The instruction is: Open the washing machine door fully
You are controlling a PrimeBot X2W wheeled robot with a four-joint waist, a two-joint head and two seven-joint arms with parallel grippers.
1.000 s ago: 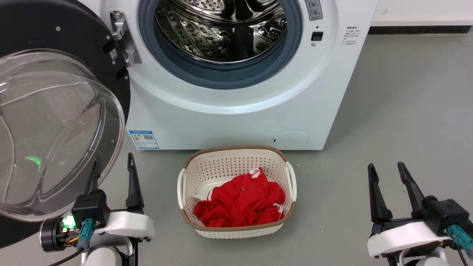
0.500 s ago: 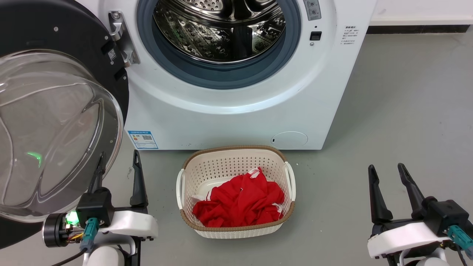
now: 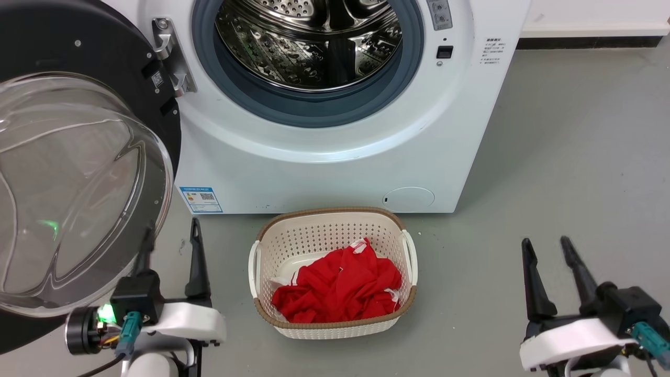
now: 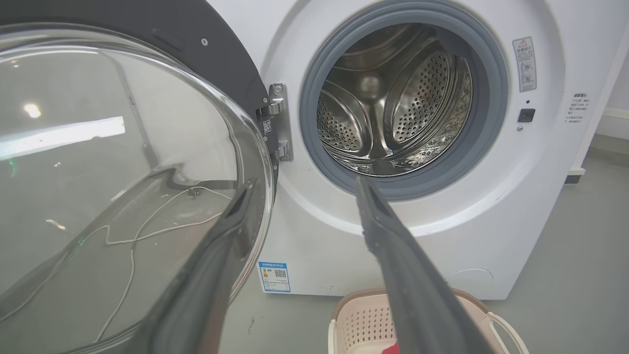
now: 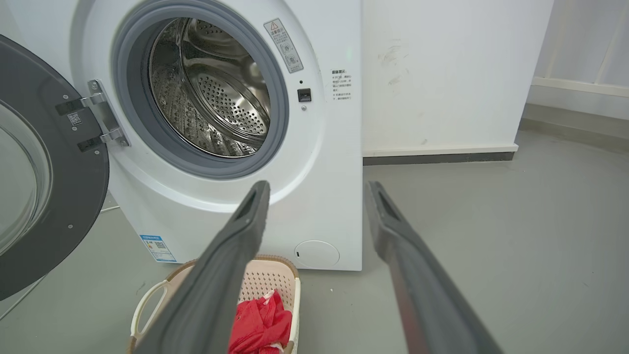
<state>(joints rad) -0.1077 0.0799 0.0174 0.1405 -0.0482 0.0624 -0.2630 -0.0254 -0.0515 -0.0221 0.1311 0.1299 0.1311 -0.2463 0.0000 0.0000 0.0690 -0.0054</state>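
The washing machine (image 3: pixel 335 167) stands open, its steel drum (image 3: pixel 314 42) bare. The washing machine door (image 3: pixel 78 173), a black disc with a clear glass bowl, hangs swung out to the left on its metal hinge (image 3: pixel 170 57). My left gripper (image 3: pixel 172 226) is open just below and right of the bowl's lower edge. In the left wrist view the left gripper (image 4: pixel 305 183) has one finger (image 4: pixel 231 231) overlapping the door (image 4: pixel 123 147)'s glass rim; I cannot tell if they touch. My right gripper (image 3: pixel 545 242) is open and holds nothing, far right; the right wrist view shows the right gripper (image 5: pixel 318 184) pointing at the machine (image 5: pixel 324 172).
A cream laundry basket (image 3: pixel 332 220) with red cloth (image 3: pixel 340 285) sits on the grey floor right in front of the machine, between my arms. Open floor (image 3: pixel 576 157) lies to the right. A white wall with a dark skirting (image 5: pixel 442 157) runs behind.
My left gripper has slid a little to the right and back from the door's lower edge. The door and the right arm look the same; the head view drifted slightly.
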